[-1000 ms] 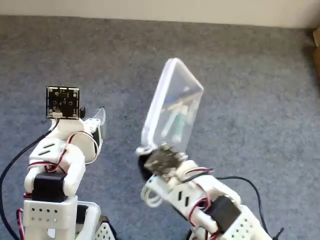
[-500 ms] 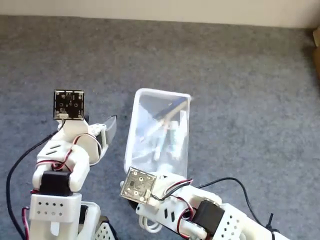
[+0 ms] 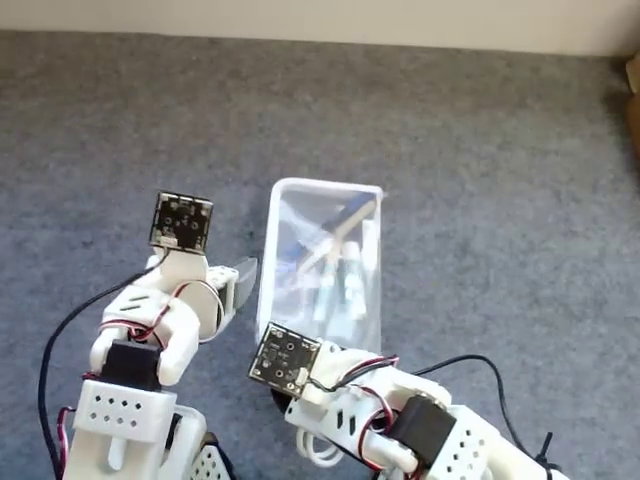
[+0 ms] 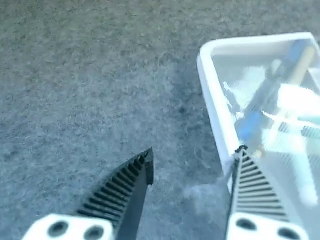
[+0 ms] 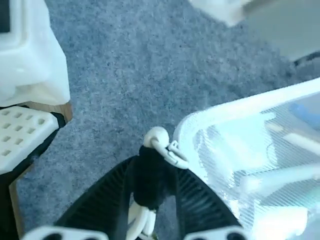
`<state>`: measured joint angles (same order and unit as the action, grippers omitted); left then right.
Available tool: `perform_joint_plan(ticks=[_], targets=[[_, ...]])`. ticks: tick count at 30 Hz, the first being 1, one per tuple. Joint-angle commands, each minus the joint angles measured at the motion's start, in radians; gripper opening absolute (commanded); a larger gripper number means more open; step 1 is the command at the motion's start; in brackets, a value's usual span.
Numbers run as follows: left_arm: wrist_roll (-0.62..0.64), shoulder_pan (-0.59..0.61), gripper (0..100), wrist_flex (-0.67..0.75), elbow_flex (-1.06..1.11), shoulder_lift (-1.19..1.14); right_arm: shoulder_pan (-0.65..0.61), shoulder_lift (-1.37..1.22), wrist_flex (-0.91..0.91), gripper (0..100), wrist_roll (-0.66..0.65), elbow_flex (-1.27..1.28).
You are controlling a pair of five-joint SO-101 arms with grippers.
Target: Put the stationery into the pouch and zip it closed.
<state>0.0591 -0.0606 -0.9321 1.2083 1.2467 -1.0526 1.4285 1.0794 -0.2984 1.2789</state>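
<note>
Spread wide and holding nothing, my left end effector (image 4: pixel 192 157) hung low over the grey tabletop (image 4: pixel 75 75). One toothed finger was out over bare surface. The other was right against the long side wall of the clear pouch (image 4: pixel 212 100), though I could not tell whether it actually touched. The pouch lay just to that end effector's right, flat on the tabletop. Its long axis ran away from both arms, so my left end effector faced its side rather than an end. The stationery (image 4: pixel 265 95), a blue pen among pale ones, lay inside along that same axis.

Further right, my right end effector (image 5: pixel 153 172) sat at the pouch's near corner, pressed together on the black pull tab (image 5: pixel 148 185) of the zip. That made my right arm the nearer one to the zip. I judged the coming move turned on drawing that tab along the pouch's edge. The left end effector was placed to pinch the side wall and steady it. How far the zip already ran, I could not tell.
</note>
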Motion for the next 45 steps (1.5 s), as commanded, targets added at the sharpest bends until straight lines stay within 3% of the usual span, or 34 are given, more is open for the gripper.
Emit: perform_joint_plan(ticks=[1, 9, 15, 20, 25, 33, 45], targets=[[-0.021, -0.074, 25, 0.020, 0.025, 0.008, 0.030, -0.001, 0.050, 0.5, -0.023, -0.107], [-0.023, -0.151, 25, 0.020, 0.077, 0.008, 0.042, 0.015, 0.058, 0.5, -0.020, -0.137], [-0.040, -0.165, 25, 0.025, 0.099, 0.008, 0.179, 0.248, 0.050, 0.5, -0.020, -0.136], [-0.094, -0.255, 25, 0.021, 0.131, 0.016, 0.203, 0.412, 0.050, 0.5, -0.021, -0.130], [-0.094, -0.294, 25, 0.020, 0.137, 0.016, 0.216, 0.397, 0.012, 0.5, -0.020, -0.130], [-0.095, -0.297, 25, -0.008, 0.133, 0.016, 0.358, 0.397, -0.088, 0.5, -0.018, -0.094], [-0.157, -0.297, 25, -0.008, 0.133, 0.018, 0.383, 0.397, -0.105, 0.5, -0.018, -0.087]])
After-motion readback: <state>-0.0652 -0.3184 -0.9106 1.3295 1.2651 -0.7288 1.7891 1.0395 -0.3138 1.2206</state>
